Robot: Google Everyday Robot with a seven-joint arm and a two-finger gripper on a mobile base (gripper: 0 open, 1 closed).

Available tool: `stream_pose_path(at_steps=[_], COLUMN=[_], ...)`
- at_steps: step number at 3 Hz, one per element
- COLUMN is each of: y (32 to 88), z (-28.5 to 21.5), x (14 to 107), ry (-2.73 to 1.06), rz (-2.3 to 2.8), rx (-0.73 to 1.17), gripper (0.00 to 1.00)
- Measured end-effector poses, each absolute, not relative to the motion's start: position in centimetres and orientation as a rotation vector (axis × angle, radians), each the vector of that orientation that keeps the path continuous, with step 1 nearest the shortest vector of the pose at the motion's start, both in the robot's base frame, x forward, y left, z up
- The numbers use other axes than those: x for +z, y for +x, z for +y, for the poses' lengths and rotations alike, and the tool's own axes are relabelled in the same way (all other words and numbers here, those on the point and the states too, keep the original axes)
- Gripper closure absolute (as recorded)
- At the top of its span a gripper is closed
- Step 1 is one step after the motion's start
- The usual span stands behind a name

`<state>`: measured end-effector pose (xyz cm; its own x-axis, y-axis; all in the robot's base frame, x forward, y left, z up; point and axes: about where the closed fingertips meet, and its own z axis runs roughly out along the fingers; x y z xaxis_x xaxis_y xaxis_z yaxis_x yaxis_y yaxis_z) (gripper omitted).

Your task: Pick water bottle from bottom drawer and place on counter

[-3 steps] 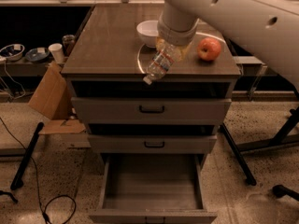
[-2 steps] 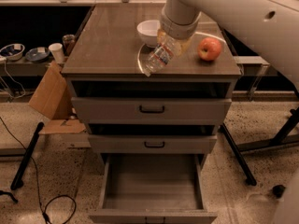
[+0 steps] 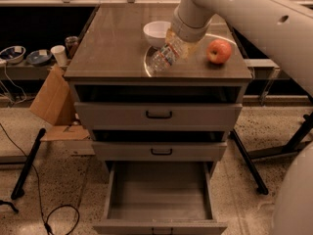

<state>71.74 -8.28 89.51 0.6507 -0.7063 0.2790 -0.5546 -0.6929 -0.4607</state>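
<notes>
The water bottle [image 3: 163, 58] is clear with a pale label and hangs tilted, cap end down-left, just above the counter [image 3: 112, 43] near its front middle. My gripper [image 3: 179, 41] comes down from the upper right on the big white arm and is shut on the bottle's upper end; the wrist hides most of the fingers. The bottom drawer [image 3: 159, 226] is pulled open at the bottom of the view, and its grey inside holds nothing.
A white bowl [image 3: 156, 32] stands on the counter just behind the bottle, and a red apple [image 3: 218, 51] lies to the right. The two upper drawers stand slightly ajar. A cardboard box [image 3: 51, 98] leans at the left. A cable [image 3: 55, 214] lies on the floor.
My gripper has carried the bottle a little back, from the counter's front edge to further over the counter top. The drawers have not moved.
</notes>
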Motion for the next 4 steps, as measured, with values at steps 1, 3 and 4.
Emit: stream_pose_path(at_steps=[1, 3, 4], y=[72.7, 74.7, 75.4], z=[-8.1, -7.4, -7.1], x=[89.0, 88.1, 87.4], ry=[-2.478, -2.418, -2.402], rz=[1.043, 1.102, 1.108], rx=[-0.606, -0.539, -0.492], gripper=[1.00, 1.00, 1.00])
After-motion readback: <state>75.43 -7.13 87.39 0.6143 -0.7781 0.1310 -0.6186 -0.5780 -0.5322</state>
